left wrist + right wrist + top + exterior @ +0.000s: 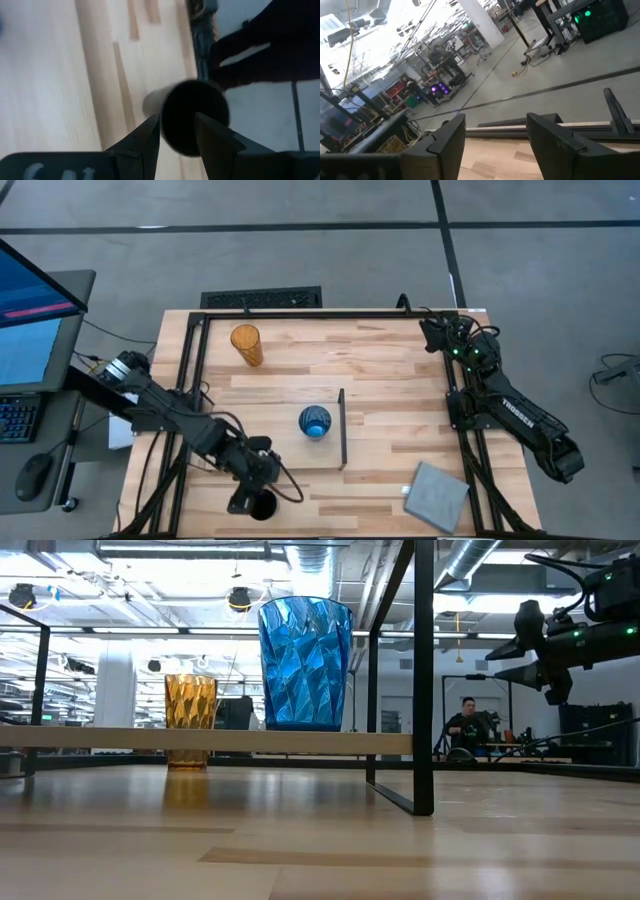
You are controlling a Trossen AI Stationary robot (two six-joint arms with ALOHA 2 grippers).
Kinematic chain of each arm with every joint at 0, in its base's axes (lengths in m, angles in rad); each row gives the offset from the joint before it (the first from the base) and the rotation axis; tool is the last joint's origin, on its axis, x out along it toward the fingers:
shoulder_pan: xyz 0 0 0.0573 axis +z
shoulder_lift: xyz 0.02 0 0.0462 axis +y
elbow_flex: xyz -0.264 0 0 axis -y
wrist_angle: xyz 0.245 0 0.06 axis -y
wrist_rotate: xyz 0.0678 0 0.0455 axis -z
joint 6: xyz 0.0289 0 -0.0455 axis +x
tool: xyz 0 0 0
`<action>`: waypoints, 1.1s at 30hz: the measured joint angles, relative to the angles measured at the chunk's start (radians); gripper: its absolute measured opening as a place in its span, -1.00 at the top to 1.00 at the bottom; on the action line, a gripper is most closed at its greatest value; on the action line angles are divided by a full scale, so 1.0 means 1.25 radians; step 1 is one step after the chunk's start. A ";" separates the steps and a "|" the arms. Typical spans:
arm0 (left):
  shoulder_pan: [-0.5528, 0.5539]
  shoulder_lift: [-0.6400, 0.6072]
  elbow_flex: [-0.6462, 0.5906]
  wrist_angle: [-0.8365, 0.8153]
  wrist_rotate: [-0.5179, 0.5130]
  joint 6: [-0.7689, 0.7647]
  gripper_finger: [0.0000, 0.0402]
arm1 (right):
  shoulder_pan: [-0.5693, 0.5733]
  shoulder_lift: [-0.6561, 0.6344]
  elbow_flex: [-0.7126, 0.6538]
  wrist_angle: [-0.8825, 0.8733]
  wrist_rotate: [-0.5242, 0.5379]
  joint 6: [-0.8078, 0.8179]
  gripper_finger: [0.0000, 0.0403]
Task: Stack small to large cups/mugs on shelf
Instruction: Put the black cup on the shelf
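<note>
Below the fingers of the left gripper (177, 132), at the table's near left edge, one short black cup (262, 506) is sitting not yet gripped, with the narrowly parted jaws still above its rim.

Cups showing: three.
- One black cup (195, 117), as above, standing upright with its dark mouth up.
- One translucent blue cup (315, 422), standing upright on the shelf (270, 425), beyond the left gripper and just beside the shelf's thin dark upright wall (342, 428).
- One translucent orange tumbler (246, 344), standing upright on the table well beyond the left gripper, off the shelf.

One right gripper (495, 137) is hanging raised over the far right corner, jaws part open and holding nothing.

One grey square pad (437, 494) is lying at the near right.

Surface: pale wooden table (400, 370) within a black frame. Room: grey floor, a monitor at left; one person (465, 725) is sitting far behind.
</note>
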 joint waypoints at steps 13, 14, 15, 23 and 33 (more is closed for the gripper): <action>0.000 0.083 -0.001 0.002 0.037 -0.021 0.43 | 0.000 0.000 0.000 -0.010 -0.005 0.001 -0.14; 0.000 0.081 -0.001 0.006 0.033 -0.021 0.43 | 0.000 0.000 0.000 -0.011 -0.005 0.001 -0.14; 0.000 0.081 -0.001 0.007 0.028 -0.021 0.43 | 0.000 0.000 0.000 -0.013 -0.005 0.001 -0.14; 0.000 0.081 -0.002 0.007 0.030 -0.012 0.43 | 0.000 0.000 0.000 -0.018 -0.005 0.001 -0.14; 0.000 0.084 -0.020 0.013 0.027 -0.043 0.43 | 0.000 0.000 0.000 -0.018 -0.005 0.000 -0.14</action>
